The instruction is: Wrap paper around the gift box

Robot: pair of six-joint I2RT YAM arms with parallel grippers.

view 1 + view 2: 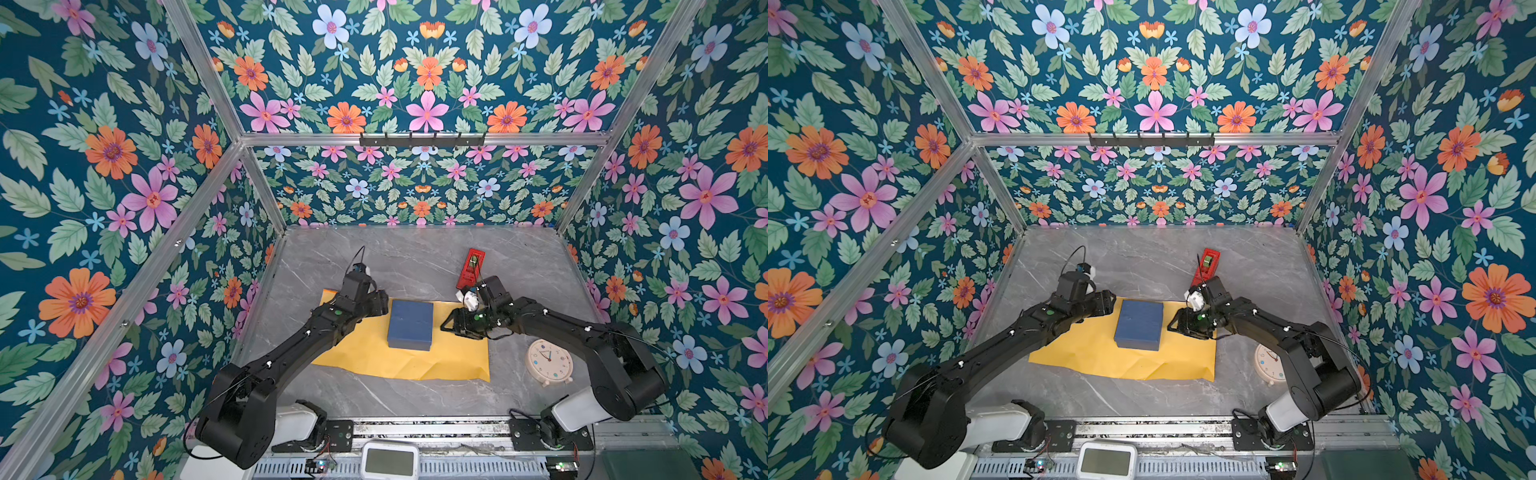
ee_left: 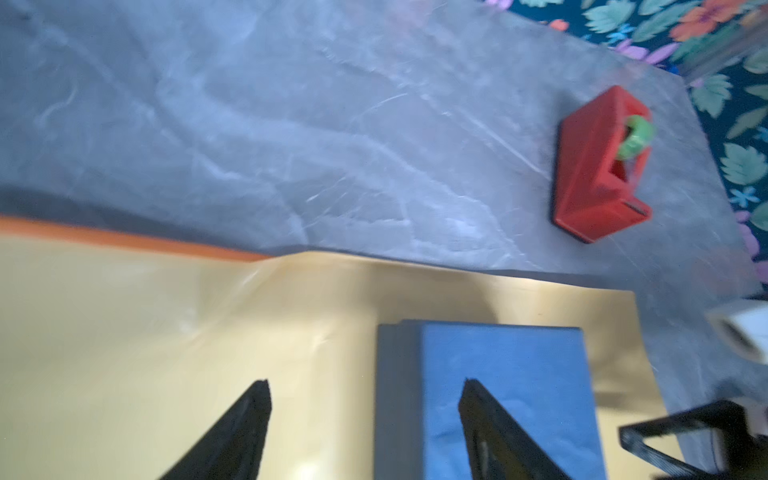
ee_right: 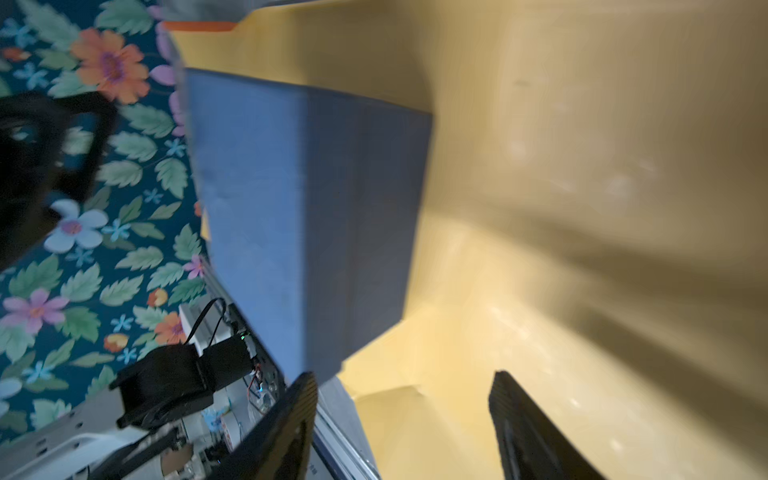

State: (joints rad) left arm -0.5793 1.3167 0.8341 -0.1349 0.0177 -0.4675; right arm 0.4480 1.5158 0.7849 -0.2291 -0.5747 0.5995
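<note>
Right at the near edge, between the two arm bases, sits a white screen unit, and just beyond it the grey marbled table opens out. Over on the near right a round white alarm clock lies face up, close to the paper's corner but not on it. Now the paper itself: it's spread flat in the middle of the table, yellow face up, with creases across its near half and a thin strip of orange underside peeking out along its far left edge. The dark blue gift box sits flat on the paper's far half, about midway across, its far side close to the sheet's far edge. Both arms flank it, down low. The left gripper is at the box's left side, jaws well apart, one finger above the box top and the other above bare paper, gripping nothing. The right gripper is just off the box's right side, over the paper's right edge, jaws apart too, nothing pinched between them. Farther back on the right, off the paper, a red tape dispenser with a green roll lies on the bare table.
</note>
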